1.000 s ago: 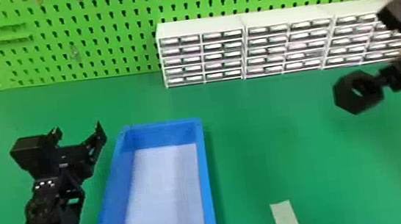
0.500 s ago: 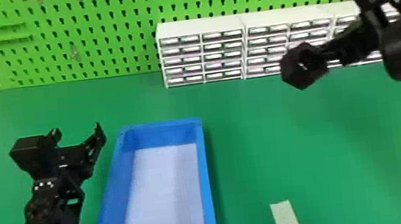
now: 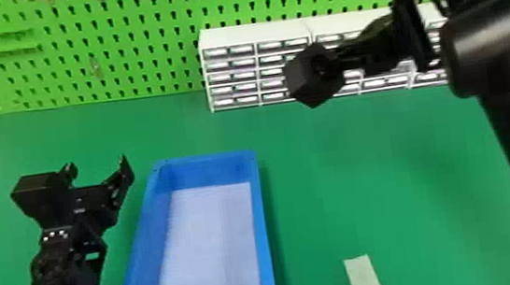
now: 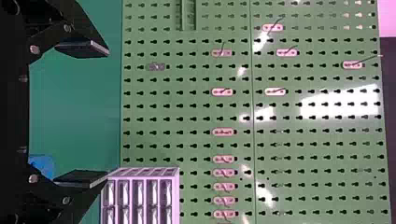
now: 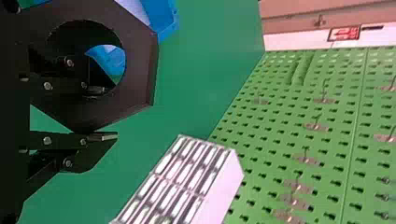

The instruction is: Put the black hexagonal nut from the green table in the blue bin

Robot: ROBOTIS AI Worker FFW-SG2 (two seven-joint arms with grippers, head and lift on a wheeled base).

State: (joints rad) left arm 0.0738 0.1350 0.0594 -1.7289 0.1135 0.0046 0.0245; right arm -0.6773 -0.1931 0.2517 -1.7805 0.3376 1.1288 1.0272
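My right gripper (image 3: 342, 60) holds the black hexagonal nut (image 3: 310, 81) in the air, in front of the drawer cabinets and to the right of the blue bin (image 3: 260, 228). In the right wrist view the nut (image 5: 137, 70) is gripped by its ring wall, with one finger in its hole, by my right gripper (image 5: 100, 112). The bin's white floor is bare. Left of the bin, my left gripper (image 3: 97, 167) is parked above the table; in the left wrist view the left gripper (image 4: 84, 112) stands open with nothing between its fingers.
White drawer cabinets (image 3: 231, 77) line the back of the green table (image 3: 364, 153), before a green pegboard (image 3: 136, 37). A pale tape strip (image 3: 364, 280) lies near the front, right of the bin.
The right arm has moved left across the table with the nut, which now hangs higher and nearer the bin's side. The left arm has kept still.
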